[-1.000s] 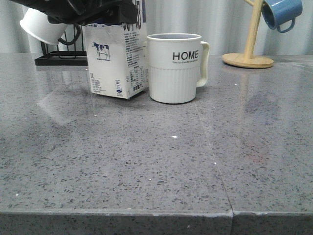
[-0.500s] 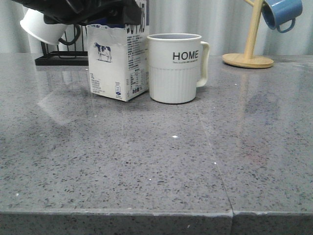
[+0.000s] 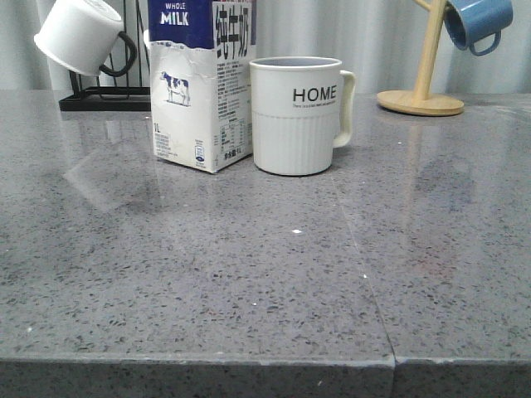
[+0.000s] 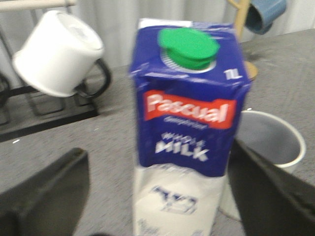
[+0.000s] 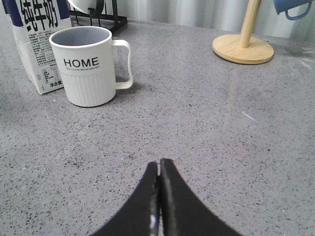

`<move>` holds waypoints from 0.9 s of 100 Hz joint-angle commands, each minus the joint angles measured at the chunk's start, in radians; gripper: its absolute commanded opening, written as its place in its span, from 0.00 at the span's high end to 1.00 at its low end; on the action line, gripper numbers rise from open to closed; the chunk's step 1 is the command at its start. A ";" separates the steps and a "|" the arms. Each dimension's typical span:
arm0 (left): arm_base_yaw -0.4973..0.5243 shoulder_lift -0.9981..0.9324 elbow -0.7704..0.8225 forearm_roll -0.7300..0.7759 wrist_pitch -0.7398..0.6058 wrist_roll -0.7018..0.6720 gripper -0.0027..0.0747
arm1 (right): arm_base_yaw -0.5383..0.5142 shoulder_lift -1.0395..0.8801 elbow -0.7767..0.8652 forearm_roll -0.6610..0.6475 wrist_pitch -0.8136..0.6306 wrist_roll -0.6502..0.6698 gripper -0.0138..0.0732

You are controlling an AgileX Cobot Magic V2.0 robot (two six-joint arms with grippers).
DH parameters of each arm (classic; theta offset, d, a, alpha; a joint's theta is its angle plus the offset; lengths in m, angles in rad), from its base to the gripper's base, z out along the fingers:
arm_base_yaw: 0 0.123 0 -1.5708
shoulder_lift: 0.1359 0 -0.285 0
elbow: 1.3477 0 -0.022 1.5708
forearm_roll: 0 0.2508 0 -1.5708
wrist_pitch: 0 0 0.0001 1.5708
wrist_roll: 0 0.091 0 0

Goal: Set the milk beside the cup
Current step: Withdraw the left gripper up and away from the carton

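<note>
The milk (image 3: 199, 91), a white carton with a dark blue top, a cow picture and a green cap, stands upright on the grey table. Its right side is close against the cup (image 3: 294, 116), a white ribbed "HOME" mug with a pale handle pointing right. In the left wrist view the milk (image 4: 189, 123) stands between my left gripper's (image 4: 157, 152) two dark fingers, which are spread wide and apart from it. The cup's rim (image 4: 273, 142) shows behind the carton. My right gripper (image 5: 160, 162) is shut and empty, well above bare table in front of the cup (image 5: 88, 66).
A plain white mug with a black handle (image 3: 79, 37) hangs on a black rack at the back left. A blue mug (image 3: 477, 21) hangs on a wooden stand (image 3: 421, 102) at the back right. A seam runs down the table (image 3: 365, 274).
The left arm, which covered the carton's top, has risen out of the front view and let go of the milk. The carton stands slightly further right, by the cup.
</note>
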 commanded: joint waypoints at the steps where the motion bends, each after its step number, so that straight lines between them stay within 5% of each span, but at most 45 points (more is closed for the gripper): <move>1: 0.051 -0.080 -0.017 0.002 0.015 -0.003 0.45 | -0.004 0.010 -0.026 -0.003 -0.072 -0.003 0.92; 19: 0.204 -0.173 -0.016 0.002 0.173 -0.003 0.83 | -0.004 0.010 -0.026 -0.003 -0.072 -0.003 0.92; 31: 0.301 -0.236 -0.003 0.002 0.231 -0.003 0.99 | -0.004 0.010 -0.026 -0.003 -0.072 -0.003 0.92; 56: 0.441 -0.397 0.098 0.002 0.246 -0.003 0.99 | -0.004 0.010 -0.026 -0.003 -0.072 -0.003 0.92; 90: 0.454 -0.660 0.311 0.016 0.251 -0.003 0.99 | -0.004 0.010 -0.026 -0.003 -0.072 -0.003 0.92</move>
